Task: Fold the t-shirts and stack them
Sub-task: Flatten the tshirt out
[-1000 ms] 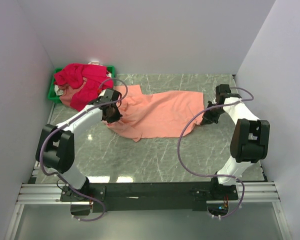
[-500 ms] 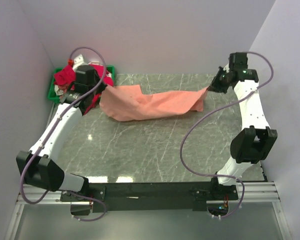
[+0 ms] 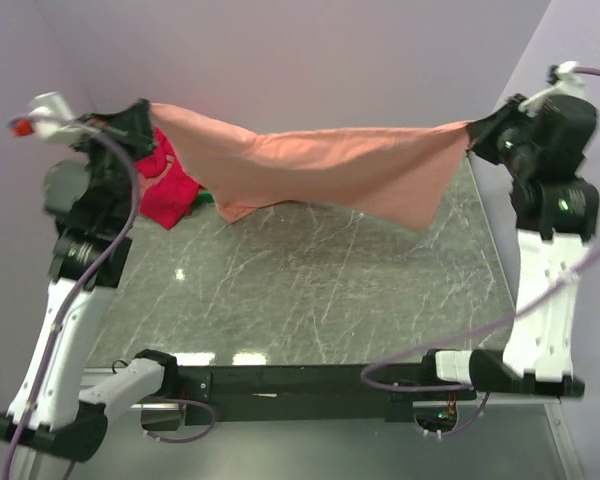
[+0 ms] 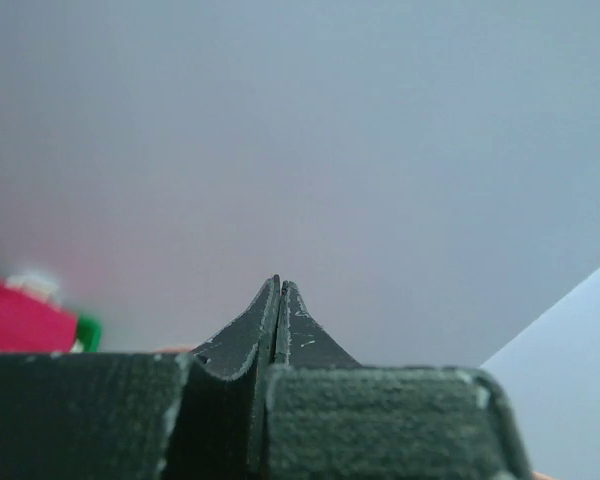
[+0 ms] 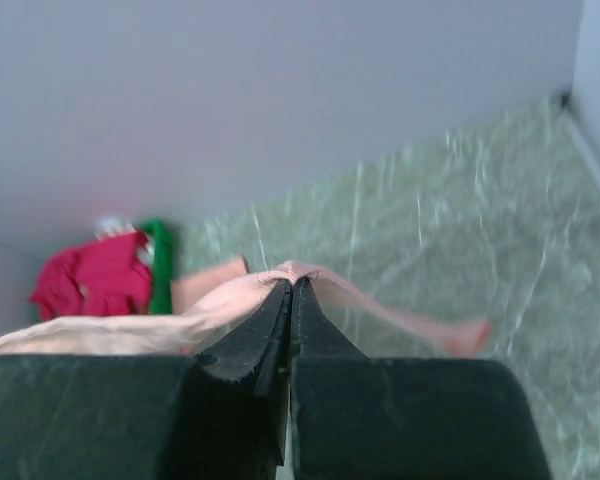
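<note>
Both arms are raised high above the table (image 3: 330,290), and the salmon-peach t-shirt (image 3: 330,165) hangs stretched between them, clear of the marbled grey-green surface. The left gripper (image 3: 132,115) is up at the far left with one end of the cloth running right into it. In the left wrist view its jaws are pressed flat together with no gap (image 4: 278,292), and only a sliver of peach shows beside them, so the grip itself reads from the top view. The right gripper (image 3: 477,135) is up at the far right, clamped on the other end. Its own camera shows the jaws closed tight on a pinched fold of the peach cloth (image 5: 291,284), with the rest of the shirt (image 5: 120,332) trailing off to the left.

The shirt sags in the middle, and its lower edge droops in uneven points toward the table, lowest near the right side. Behind the left end, the crimson-pink t-shirts (image 3: 168,185) lie bundled in the green bin (image 3: 209,197) at the far left corner of the table, against the back wall (image 3: 310,60). The right wrist view shows that same red bundle (image 5: 90,280) and the bin's green edge (image 5: 160,268).
</note>
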